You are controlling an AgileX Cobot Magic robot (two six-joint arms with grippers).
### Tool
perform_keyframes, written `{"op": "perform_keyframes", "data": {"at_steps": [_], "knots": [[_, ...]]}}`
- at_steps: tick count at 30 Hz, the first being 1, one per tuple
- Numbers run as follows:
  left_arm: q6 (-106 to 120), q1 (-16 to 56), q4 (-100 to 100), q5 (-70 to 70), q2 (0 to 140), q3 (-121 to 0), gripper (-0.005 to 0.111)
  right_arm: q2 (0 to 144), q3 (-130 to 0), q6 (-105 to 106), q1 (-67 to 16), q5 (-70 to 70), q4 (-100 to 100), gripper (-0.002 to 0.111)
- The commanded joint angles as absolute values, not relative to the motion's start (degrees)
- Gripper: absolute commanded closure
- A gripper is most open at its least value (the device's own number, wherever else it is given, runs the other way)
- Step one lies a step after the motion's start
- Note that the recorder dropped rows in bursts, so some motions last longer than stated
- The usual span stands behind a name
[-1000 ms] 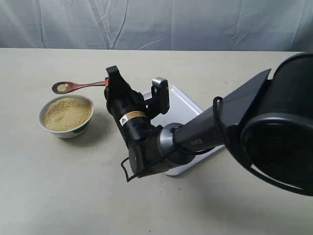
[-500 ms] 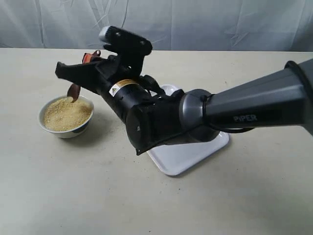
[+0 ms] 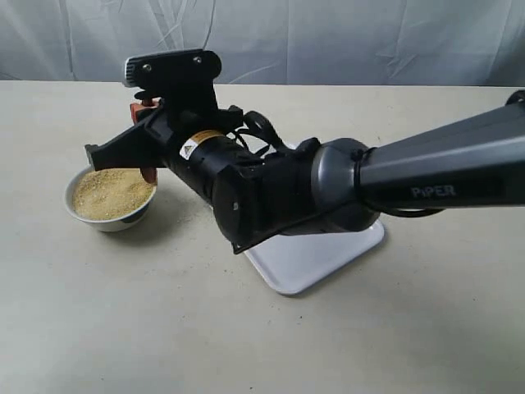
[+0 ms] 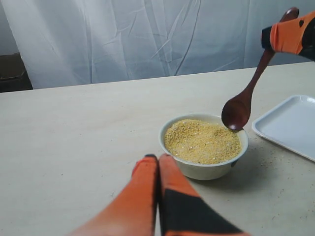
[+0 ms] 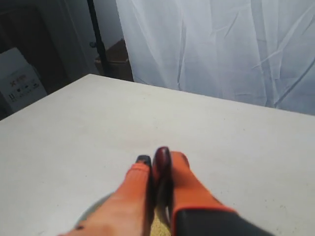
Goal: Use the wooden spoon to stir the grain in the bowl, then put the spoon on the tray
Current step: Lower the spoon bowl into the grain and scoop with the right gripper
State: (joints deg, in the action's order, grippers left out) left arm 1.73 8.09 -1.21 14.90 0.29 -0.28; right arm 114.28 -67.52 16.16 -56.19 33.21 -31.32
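Note:
The small white bowl (image 3: 109, 215) (image 4: 202, 169) holds a heap of yellowish grain (image 3: 108, 191) (image 4: 202, 141). My right gripper (image 3: 139, 111) (image 4: 290, 33) (image 5: 157, 160) hangs above the bowl, shut on the upper handle of the wooden spoon (image 4: 241, 105) (image 5: 162, 156). The spoon points steeply down, its scoop (image 3: 148, 175) above the grain by the bowl's tray-side rim. The white tray (image 3: 328, 246) (image 4: 290, 123) lies beside the bowl, partly hidden by the right arm. My left gripper (image 4: 157, 160) is shut and empty, raised over the table just short of the bowl.
The bulky right arm (image 3: 271, 189) stretches across the tray toward the bowl. Loose grains speckle the table (image 4: 268, 160) between bowl and tray. A white curtain (image 3: 328, 41) closes off the back edge of the table.
The right gripper has swung from holding the spoon level to pointing it down. The scoop has dropped and shifted toward the bowl's tray side. The left gripper stays out of the exterior view.

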Motion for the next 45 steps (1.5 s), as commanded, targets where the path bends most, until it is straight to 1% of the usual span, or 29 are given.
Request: {"op": "perform_keyframes", "data": {"at_steps": [1, 7, 14, 28, 38, 45], "knots": [[1.74, 8.07, -1.09, 14.55, 0.0, 0.0, 0.107, 116.65, -67.78, 14.63, -56.06, 32.0, -31.68, 0.108], [1.74, 8.07, -1.09, 14.55, 0.0, 0.0, 0.107, 119.24, -68.3, 4.09, -56.06, 31.66, -24.25, 0.108], [1.74, 8.07, -1.09, 14.55, 0.0, 0.0, 0.107, 119.11, -74.02, 4.09, -56.06, 29.66, -23.36, 0.108], [1.74, 8.07, -1.09, 14.55, 0.0, 0.0, 0.107, 113.37, -74.13, 11.42, -56.06, 22.86, -23.36, 0.108], [1.74, 8.07, -1.09, 14.55, 0.0, 0.0, 0.107, 117.93, -74.13, 13.31, -56.06, 21.95, -24.58, 0.108], [1.74, 8.07, -1.09, 14.55, 0.0, 0.0, 0.107, 120.41, -74.13, 7.62, -56.06, 22.86, -25.63, 0.108]]}}
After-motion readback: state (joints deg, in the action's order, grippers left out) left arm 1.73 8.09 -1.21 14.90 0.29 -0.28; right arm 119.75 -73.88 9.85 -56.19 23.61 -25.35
